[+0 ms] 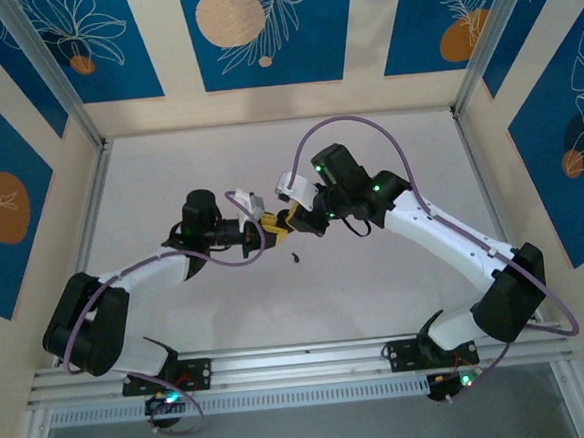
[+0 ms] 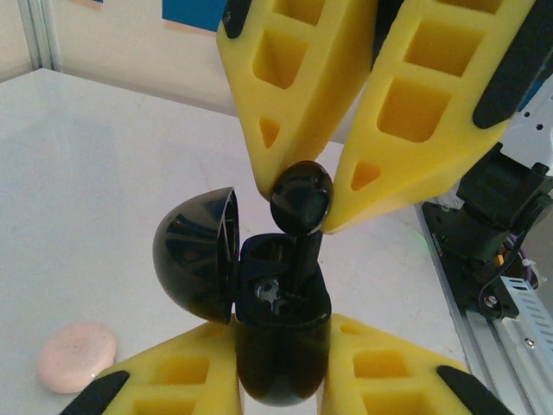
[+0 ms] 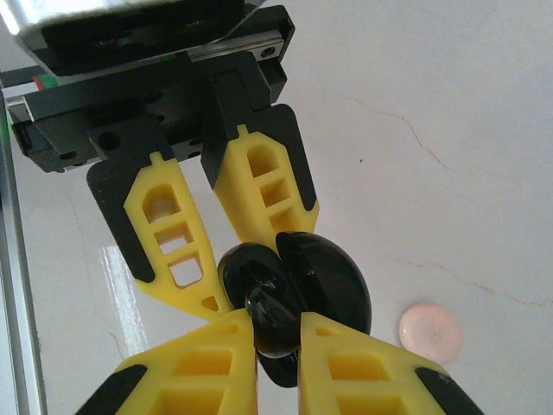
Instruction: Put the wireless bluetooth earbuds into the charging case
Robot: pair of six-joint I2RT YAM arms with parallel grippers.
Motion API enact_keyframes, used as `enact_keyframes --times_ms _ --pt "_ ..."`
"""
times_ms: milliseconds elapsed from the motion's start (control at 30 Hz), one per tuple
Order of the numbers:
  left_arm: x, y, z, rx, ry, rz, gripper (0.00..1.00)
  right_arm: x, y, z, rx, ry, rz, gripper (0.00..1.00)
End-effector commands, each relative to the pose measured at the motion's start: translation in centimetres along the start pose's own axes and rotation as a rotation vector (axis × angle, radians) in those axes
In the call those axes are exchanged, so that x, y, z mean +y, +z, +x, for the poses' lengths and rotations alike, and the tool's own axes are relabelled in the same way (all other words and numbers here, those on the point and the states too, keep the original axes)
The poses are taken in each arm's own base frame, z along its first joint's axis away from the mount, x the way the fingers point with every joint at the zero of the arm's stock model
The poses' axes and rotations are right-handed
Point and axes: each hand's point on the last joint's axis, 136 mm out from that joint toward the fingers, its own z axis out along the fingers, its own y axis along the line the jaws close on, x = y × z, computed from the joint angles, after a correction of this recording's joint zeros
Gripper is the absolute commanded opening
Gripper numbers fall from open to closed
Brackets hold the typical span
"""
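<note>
My left gripper (image 2: 281, 346) is shut on the black charging case (image 2: 281, 303), holding it upright with its lid (image 2: 194, 255) swung open to the left. Directly above, my right gripper (image 3: 276, 324) is shut on a black earbud (image 2: 302, 197). The bud's stem points down into the right socket of the case. In the right wrist view the earbud (image 3: 278, 316) sits against the case's open mouth (image 3: 246, 264), beside the lid (image 3: 333, 285). The two grippers meet above the middle of the table (image 1: 278, 223). Another small black earbud (image 1: 296, 256) lies loose on the table just in front of them.
A pale pink round case (image 2: 76, 354) lies closed on the white table near the grippers, also seen as the pink case (image 3: 429, 331) to the right. An aluminium rail (image 1: 302, 364) runs along the near edge by the arm bases, and patterned walls enclose the table.
</note>
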Motion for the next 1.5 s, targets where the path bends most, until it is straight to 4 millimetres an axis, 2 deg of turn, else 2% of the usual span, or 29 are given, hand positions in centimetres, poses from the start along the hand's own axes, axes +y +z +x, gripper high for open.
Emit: enact_keyframes --times_ms 0,200,567,733,900,1000,1133,1333,1467 --pt "-0.5 -0.4 -2.0 -0.037 0.081 0.033 0.22 0.8 0.5 0.2 0.034 -0.022 -0.034 0.15" --pt "-0.7 -0.5 -2.0 -0.034 0.087 0.035 0.22 1.2 0.8 0.0 0.039 -0.031 -0.044 0.20" --pt "-0.8 -0.6 -2.0 -0.032 0.093 0.030 0.23 1.3 -0.1 -0.8 0.015 -0.034 -0.031 0.31" --pt "-0.6 -0.6 -1.7 -0.028 0.101 0.012 0.23 1.2 -1.5 -1.7 -0.032 -0.010 -0.008 0.36" --pt "0.1 -1.1 -0.9 -0.022 0.123 -0.064 0.23 0.7 -3.6 -2.4 -0.106 0.113 -0.004 0.38" --pt "0.5 -1.3 -0.4 -0.011 0.120 -0.108 0.23 0.2 -4.2 -1.7 -0.115 0.234 -0.017 0.38" --pt "0.9 -2.0 0.6 0.007 0.103 -0.182 0.23 -0.5 -3.8 0.5 -0.082 0.432 -0.041 0.38" --pt "1.8 -3.7 2.5 0.050 0.070 -0.336 0.24 -0.9 -1.0 5.5 0.057 0.722 -0.059 0.38" --pt "1.9 -4.8 3.4 0.077 0.051 -0.402 0.23 -1.6 1.6 9.3 0.240 0.877 -0.005 0.37"
